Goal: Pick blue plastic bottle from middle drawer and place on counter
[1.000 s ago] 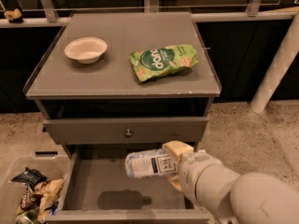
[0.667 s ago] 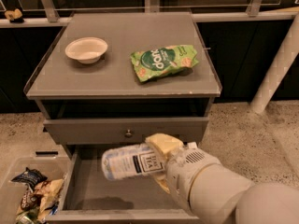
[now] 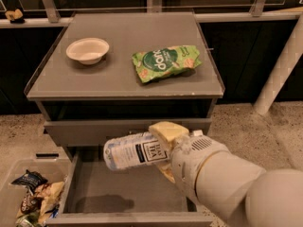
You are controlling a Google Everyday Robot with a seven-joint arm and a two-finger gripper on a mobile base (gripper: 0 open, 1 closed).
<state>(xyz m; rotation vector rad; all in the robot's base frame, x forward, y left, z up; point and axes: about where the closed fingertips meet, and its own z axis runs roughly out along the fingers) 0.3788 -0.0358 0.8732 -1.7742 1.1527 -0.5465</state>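
I have lifted the blue plastic bottle (image 3: 128,151) higher than it was a second ago. It has also slid a little toward 9 o'clock. Before, it hung low over the open middle drawer (image 3: 142,193). Now its top edge reaches up in front of the shut drawer front (image 3: 85,131) above. Its dark shadow (image 3: 102,203) lies on the drawer floor, so it is up in the air and touches nothing but my hand.

My hand (image 3: 163,151) is closed around the bottle. One yellow finger (image 3: 165,130) sits on top and the other finger (image 3: 166,173) peeks out below. The bottle lies on its side with its round bottom pointing to 9 o'clock. Its other end is hidden in my hand.

My white arm (image 3: 236,188) comes in from 4 o'clock and reaches toward 10 o'clock.

The desk (image 3: 123,79) is at 12 o'clock. On it, a white bowl (image 3: 87,50) and a green snack bag (image 3: 165,63) have not moved. A bin of wrappers (image 3: 28,197) sits at 8 o'clock.
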